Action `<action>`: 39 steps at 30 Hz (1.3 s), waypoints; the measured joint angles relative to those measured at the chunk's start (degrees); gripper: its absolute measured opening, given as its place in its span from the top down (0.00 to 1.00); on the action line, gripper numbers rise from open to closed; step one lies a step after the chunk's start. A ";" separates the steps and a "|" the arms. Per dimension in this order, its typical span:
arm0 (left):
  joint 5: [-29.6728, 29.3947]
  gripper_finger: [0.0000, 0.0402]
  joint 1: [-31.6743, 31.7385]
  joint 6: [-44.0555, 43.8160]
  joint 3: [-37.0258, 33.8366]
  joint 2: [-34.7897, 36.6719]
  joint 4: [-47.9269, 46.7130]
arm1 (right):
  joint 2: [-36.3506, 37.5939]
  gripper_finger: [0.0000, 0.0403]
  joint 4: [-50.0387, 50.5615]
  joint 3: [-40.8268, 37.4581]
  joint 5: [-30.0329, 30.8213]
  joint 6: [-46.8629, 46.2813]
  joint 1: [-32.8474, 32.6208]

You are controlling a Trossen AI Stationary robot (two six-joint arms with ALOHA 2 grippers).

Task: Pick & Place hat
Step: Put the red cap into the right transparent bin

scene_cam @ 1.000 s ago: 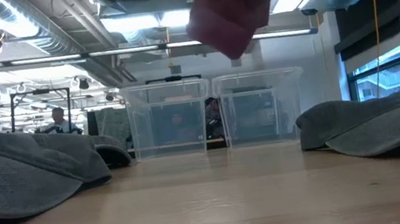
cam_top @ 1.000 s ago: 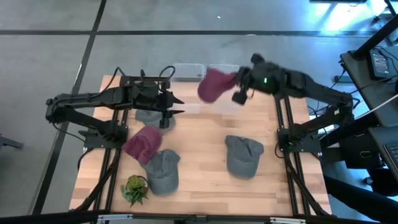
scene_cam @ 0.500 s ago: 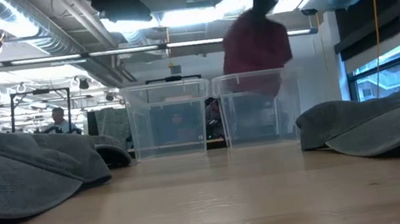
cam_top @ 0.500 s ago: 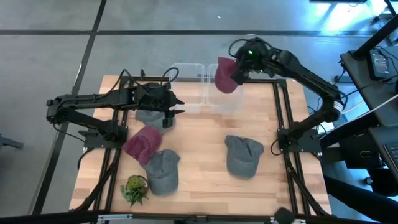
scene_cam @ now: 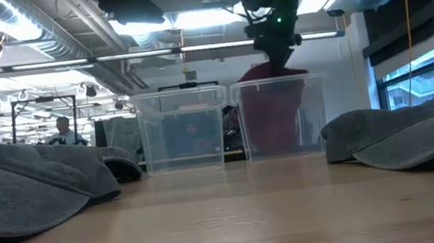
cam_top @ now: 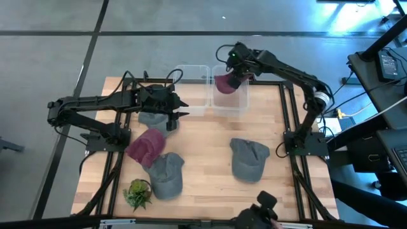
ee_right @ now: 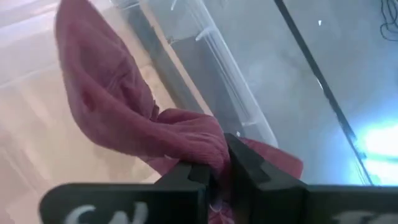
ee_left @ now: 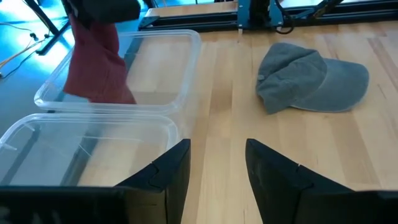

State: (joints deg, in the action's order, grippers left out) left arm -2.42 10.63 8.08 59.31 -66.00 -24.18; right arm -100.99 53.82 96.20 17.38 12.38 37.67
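The right arm reaches in a long arc from its base at the worktop's right edge to the far edge, where the right gripper (cam_top: 234,75) points down over the right-hand clear bin (cam_top: 229,105). Its jaws are pinched tight on a maroon hat (cam_top: 224,83), which hangs down inside that bin. The left arm stretches across the far-left part of the worktop, the left gripper (cam_top: 180,109) with jaws parted and empty, over a grey hat (cam_top: 152,119).
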 joint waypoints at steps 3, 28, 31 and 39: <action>0.00 0.62 0.00 0.00 0.00 0.00 0.02 | -0.98 0.91 -1.50 0.00 2.03 -0.13 -0.04; 0.11 0.62 0.00 -0.42 0.00 0.00 -0.13 | -1.38 0.56 -3.46 0.00 -3.92 2.38 2.31; 0.11 0.62 0.00 -0.39 0.00 -0.02 -0.43 | -1.38 0.55 -4.82 0.00 -9.85 1.13 3.96; 0.11 0.63 -0.01 -0.42 -0.02 -0.05 -3.35 | -1.55 0.58 -13.12 0.00 -10.48 1.79 6.53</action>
State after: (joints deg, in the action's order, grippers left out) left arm -2.31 10.63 7.66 59.29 -66.05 -27.53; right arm -102.54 40.71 96.20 6.90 14.17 44.20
